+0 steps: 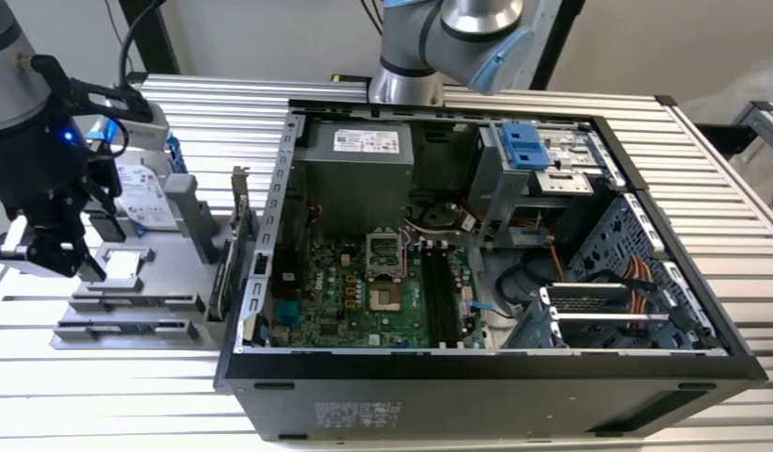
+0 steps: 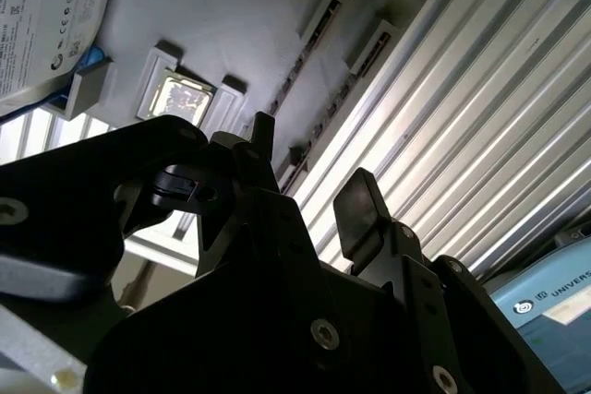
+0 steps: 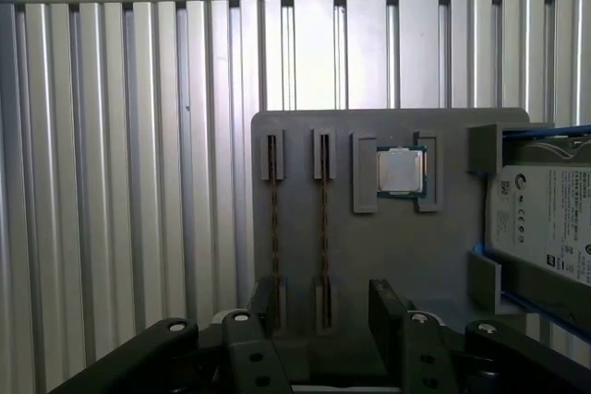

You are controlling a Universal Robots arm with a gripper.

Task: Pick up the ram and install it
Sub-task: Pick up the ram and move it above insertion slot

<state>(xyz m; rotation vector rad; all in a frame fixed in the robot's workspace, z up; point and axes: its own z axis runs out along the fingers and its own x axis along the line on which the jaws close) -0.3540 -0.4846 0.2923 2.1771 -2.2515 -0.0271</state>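
**Colleague:** How far along are you?

**Me:** Right at the start, I judge. My black two-fingered gripper (image 3: 325,302) hangs over the flat grey parts holder (image 3: 369,256), jaws spread with nothing pinched between them. The ram (image 3: 323,228), a long, thin dark memory stick, stands on edge in its slot in that holder. In the first wrist view my jaws sit to either side of its near end. Whether they are down at its level I cannot tell. It is not yet picked up, so the lift and the whole install are left to do.

**Colleague:** What else sits in the holder?

**Me:** A second thin memory stick (image 3: 273,228) is in the slot just beside the first. A square silver processor chip (image 3: 401,171) lies in its own pocket. A silver hard drive with a blue bracket (image 3: 545,228) rests in the cradle at the holder's edge.

**Colleague:** And where it has to go?

**Me:** In the exterior view the open black computer case (image 1: 487,365) lies on the ribbed aluminium desk (image 1: 110,414), just beside the holder, on the exterior view's right of it. Inside is the green motherboard (image 1: 336,301) with its long black memory slots (image 1: 442,297). I see no stick seated in them, though I can't swear to it from here.
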